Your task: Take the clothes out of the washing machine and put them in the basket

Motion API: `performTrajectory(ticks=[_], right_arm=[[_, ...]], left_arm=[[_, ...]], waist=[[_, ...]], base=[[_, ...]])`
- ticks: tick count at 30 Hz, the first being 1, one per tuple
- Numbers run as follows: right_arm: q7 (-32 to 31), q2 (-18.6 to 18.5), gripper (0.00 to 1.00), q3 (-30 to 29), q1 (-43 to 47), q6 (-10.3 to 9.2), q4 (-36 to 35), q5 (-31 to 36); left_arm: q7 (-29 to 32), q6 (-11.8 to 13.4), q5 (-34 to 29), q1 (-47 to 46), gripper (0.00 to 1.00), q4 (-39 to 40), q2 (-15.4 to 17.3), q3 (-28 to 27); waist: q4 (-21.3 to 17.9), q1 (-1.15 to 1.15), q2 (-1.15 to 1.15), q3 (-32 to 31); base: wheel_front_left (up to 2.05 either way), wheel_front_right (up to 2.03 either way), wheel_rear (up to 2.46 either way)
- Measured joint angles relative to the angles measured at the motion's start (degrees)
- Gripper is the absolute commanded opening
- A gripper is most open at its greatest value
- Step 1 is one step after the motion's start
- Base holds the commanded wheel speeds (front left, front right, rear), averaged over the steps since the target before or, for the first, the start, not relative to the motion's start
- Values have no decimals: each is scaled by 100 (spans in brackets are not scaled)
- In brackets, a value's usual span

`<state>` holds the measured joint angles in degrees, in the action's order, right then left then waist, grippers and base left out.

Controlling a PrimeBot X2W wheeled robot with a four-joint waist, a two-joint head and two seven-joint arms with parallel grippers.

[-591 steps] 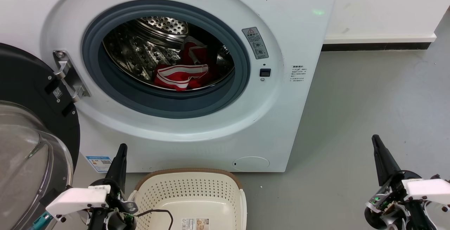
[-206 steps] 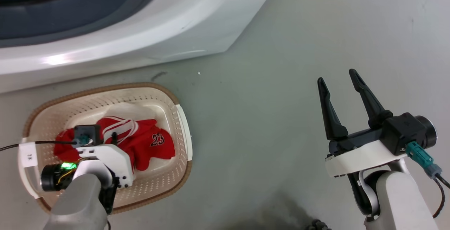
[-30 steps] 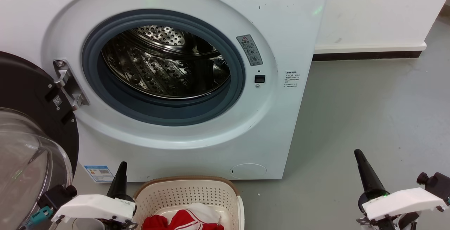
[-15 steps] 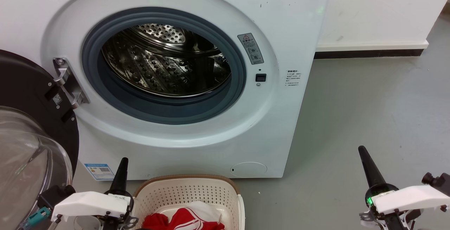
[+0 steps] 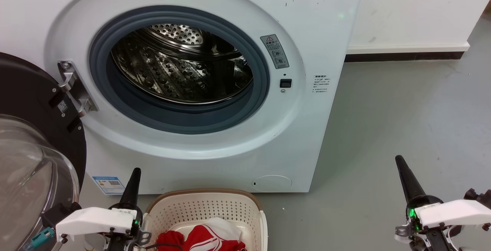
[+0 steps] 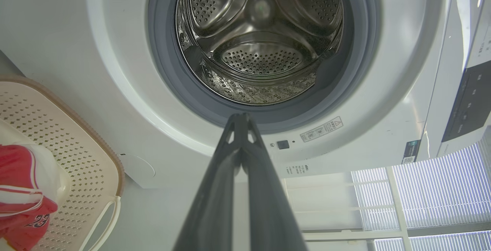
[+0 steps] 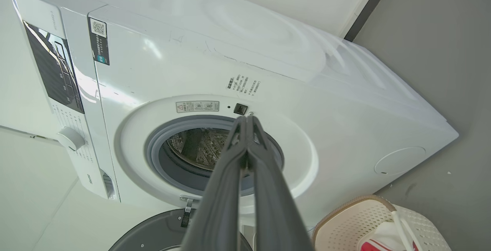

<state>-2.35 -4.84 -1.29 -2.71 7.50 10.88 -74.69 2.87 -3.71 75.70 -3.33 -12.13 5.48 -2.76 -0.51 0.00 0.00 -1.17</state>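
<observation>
The white washing machine (image 5: 314, 24) stands with its round porthole open, and the steel drum (image 5: 180, 65) holds no clothes. Red and white clothes (image 5: 203, 237) lie in the cream basket (image 5: 203, 207) on the floor in front of the machine. In the left wrist view the clothes (image 6: 23, 189) sit in the basket (image 6: 76, 159), one showing the number 23. My left gripper (image 5: 135, 172) is shut and holds nothing, just left of the basket. My right gripper (image 5: 401, 162) is shut with nothing in it, over the bare floor to the right. Both point toward the machine (image 6: 115, 70) (image 7: 172, 74).
The dark-rimmed glass door (image 5: 34, 159) hangs open at the left, close to my left arm. Grey floor (image 5: 402, 109) stretches to the right of the machine up to a white wall with a dark skirting (image 5: 402, 56).
Since 19.7 s ago the red clothes have gone from the drum into the basket. Over the last second the picture has shifted slightly and both grippers stay shut in their places.
</observation>
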Motion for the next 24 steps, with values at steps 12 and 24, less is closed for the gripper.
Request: performTrajectory(ticks=[12, 24], right_arm=[[-73, 1, 0, -88, -82, 0, 89, -620], [-129, 7, 0, -174, -177, 0, 183, -1182]], left_arm=[[109, -121, 523, -76, 0, -63, -75, -122], [210, -235, 1004, -161, 0, -114, -153, -227]], waist=[[14, 0, 0, 38], [29, 0, 0, 77]], base=[[0, 0, 0], [0, 0, 0]])
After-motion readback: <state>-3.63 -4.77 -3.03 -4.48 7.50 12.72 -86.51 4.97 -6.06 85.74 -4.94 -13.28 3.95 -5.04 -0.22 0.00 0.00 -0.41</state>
